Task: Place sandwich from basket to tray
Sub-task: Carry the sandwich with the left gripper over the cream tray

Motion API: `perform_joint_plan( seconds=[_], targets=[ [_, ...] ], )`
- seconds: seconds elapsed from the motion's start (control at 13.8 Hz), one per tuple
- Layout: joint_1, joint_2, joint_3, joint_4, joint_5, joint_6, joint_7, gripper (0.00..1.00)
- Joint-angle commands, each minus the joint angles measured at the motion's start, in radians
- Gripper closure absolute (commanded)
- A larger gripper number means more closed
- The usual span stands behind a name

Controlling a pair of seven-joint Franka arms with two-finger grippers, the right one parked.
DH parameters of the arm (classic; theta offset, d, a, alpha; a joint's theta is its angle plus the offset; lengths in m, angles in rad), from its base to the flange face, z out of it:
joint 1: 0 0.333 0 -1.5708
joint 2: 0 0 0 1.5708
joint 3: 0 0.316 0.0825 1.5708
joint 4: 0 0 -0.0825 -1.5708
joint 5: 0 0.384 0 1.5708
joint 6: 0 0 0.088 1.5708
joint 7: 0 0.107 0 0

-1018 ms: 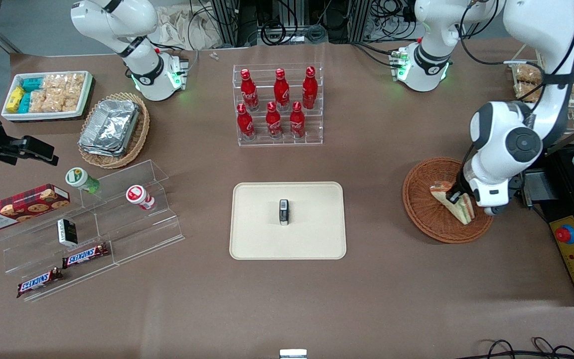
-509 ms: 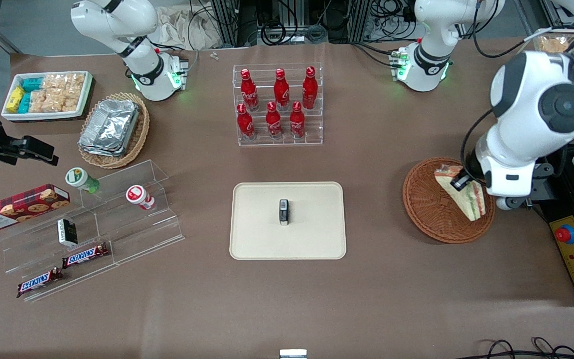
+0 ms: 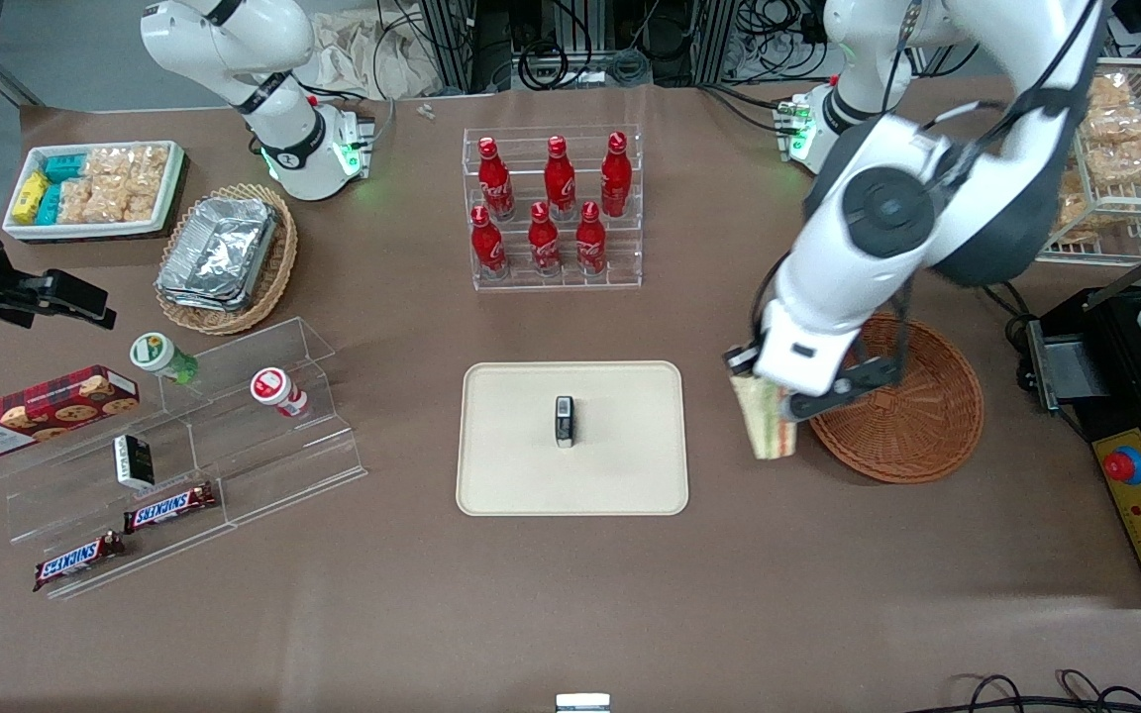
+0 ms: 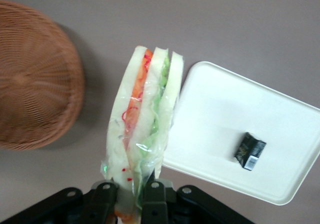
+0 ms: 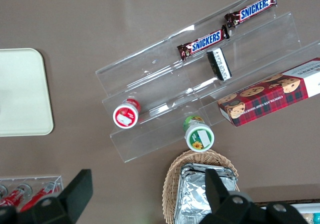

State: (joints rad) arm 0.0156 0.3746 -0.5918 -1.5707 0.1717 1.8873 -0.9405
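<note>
My gripper (image 3: 757,381) (image 4: 129,190) is shut on the sandwich (image 3: 766,424) (image 4: 142,119), a wrapped wedge of pale bread with orange and green filling. It hangs in the air over the bare table, between the reddish-brown wicker basket (image 3: 917,416) (image 4: 35,109) and the cream tray (image 3: 570,475) (image 4: 225,124). The basket holds nothing. A small dark packet (image 3: 565,421) (image 4: 250,150) lies in the middle of the tray.
A clear rack of red bottles (image 3: 553,208) stands farther from the front camera than the tray. Toward the parked arm's end lie clear acrylic steps (image 3: 184,446) with snacks and a tan basket of foil trays (image 3: 226,255). A black box with a red button (image 3: 1140,495) sits beside the basket.
The gripper lifted the sandwich out of the basket and carried it toward the tray. It now hangs past the basket's rim, and the basket is left holding nothing.
</note>
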Motion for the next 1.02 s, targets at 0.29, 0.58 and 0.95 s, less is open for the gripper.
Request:
perform_joint_plan(
  seconds=[0.29, 0.58, 0.95],
  targets=[
    [-0.144, 0.369, -0.046, 0.195, 0.232, 0.042, -0.052, 1.00],
    [-0.177, 0.454, -0.045, 0.192, 0.244, 0.092, -0.072, 1.00],
    [-0.186, 0.498, -0.045, 0.189, 0.296, 0.092, -0.089, 0.83]
  ],
)
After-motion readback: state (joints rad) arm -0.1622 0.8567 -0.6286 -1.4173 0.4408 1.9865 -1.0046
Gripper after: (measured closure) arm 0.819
